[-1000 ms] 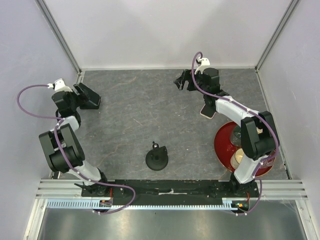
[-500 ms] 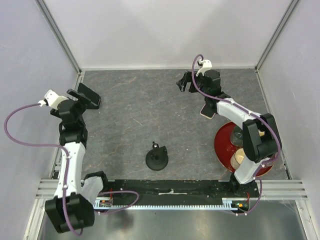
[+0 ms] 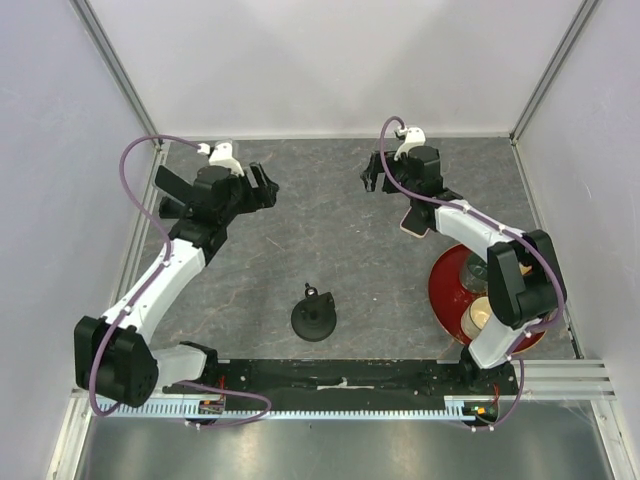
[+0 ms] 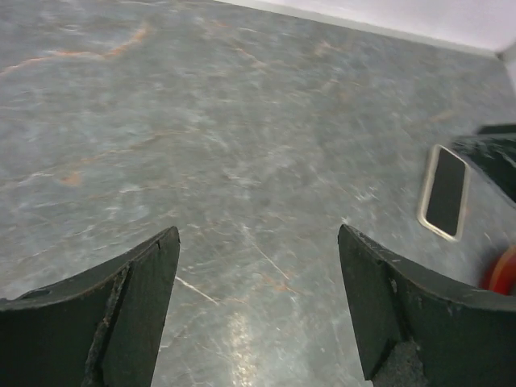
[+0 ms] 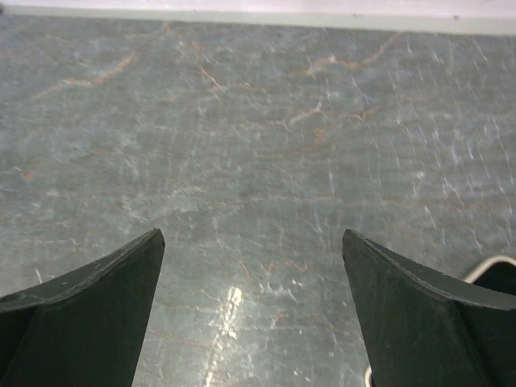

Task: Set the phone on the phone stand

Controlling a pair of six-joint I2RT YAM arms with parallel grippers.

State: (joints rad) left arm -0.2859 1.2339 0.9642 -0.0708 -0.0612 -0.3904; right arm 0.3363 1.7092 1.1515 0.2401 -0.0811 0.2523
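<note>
The phone lies flat on the grey table at the back right, black screen up with a pale pink rim, partly under my right arm. It also shows in the left wrist view, far to the right. The phone stand is a black round-based stand near the front middle. My left gripper is open and empty over bare table at the back left. My right gripper is open and empty, just left of and behind the phone. A pale corner of the phone's rim peeks past its right finger.
A red plate holding a couple of cups sits at the front right, under my right arm; its edge shows in the left wrist view. White walls with metal posts close the table on three sides.
My left arm has swung from the far left corner to the right, its gripper now over the back left of the table. My right gripper has shifted slightly right.
</note>
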